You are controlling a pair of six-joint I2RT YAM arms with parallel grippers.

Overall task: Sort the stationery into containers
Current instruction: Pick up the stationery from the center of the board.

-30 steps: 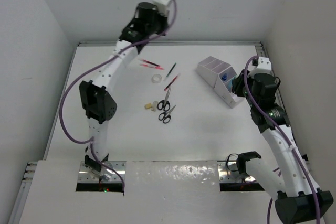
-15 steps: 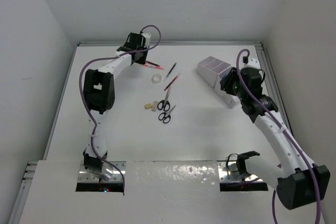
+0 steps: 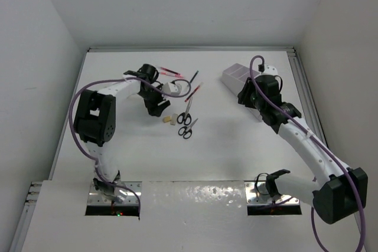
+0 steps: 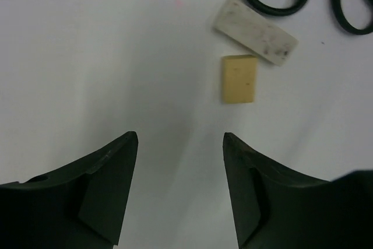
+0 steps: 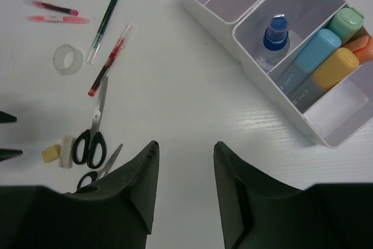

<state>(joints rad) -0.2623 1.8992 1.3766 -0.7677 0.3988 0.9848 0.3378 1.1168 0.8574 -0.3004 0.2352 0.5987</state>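
The white table (image 3: 224,151) carries the stepped white organiser (image 5: 256,68), and every place here is told from that organiser. The right gripper (image 5: 186,147) hangs over it at its near end, its two fingers spread with nothing between them. The left gripper (image 4: 180,138) is well to the organiser's left, low over the table, also spread and empty. Two black-handled scissors (image 5: 93,138) and (image 5: 99,170) lie on the table left of the organiser and a little nearer the arms, close together. Farther back on that side lie a red pen (image 5: 109,59) and a green-capped pen (image 5: 105,24), with two pink pens (image 5: 52,7) farther left. Inside the organiser, a blue-capped bottle (image 5: 274,39) stands in one compartment, and blue (image 5: 309,62), yellow (image 5: 332,68), green (image 5: 345,23) and orange (image 5: 364,48) capsule-shaped pieces fill the next. The tape ring (image 5: 68,59) lies left of the red pen. A yellow eraser (image 4: 239,79) and a white eraser (image 4: 255,30) lie side by side just left of the scissors, just ahead of the left gripper's fingertips.
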